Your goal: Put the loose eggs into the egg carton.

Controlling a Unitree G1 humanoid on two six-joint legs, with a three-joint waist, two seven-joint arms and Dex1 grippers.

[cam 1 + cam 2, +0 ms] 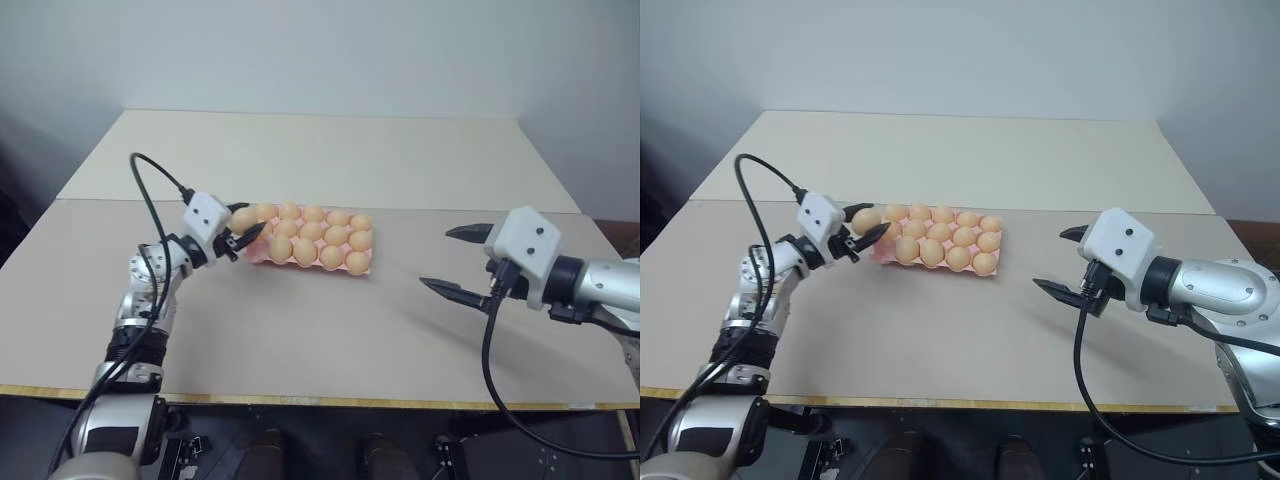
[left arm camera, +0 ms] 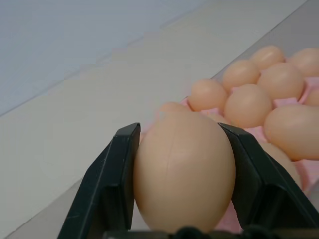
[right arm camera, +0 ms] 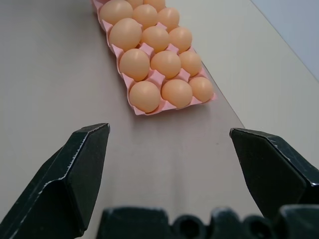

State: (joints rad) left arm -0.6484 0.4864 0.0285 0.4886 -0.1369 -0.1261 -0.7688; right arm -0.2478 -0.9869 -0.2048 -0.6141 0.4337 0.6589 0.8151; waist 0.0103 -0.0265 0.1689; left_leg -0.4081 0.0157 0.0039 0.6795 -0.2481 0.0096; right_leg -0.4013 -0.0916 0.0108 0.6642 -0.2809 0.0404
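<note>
Left wrist view: the left gripper (image 2: 182, 184) clamps its black fingers (image 2: 107, 189) around a smooth tan egg (image 2: 183, 172), poised at the pink moulded egg carton (image 1: 357, 270) for placing; the right gripper (image 1: 458, 262) waits wide open over the beige counter (image 1: 330, 340).

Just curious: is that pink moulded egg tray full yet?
Nearly. Tan eggs fill most cups of the pink moulded egg tray; the last tan egg is still gripped.

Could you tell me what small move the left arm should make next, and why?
Probably carry the egg a little further over the egg carton, to whichever cup is free, then lower it before opening. The left pincer is shut on that egg at the carton's left end, above the tray, and the other cups in view look filled. The right pincer hangs open, apart from the carton.
</note>
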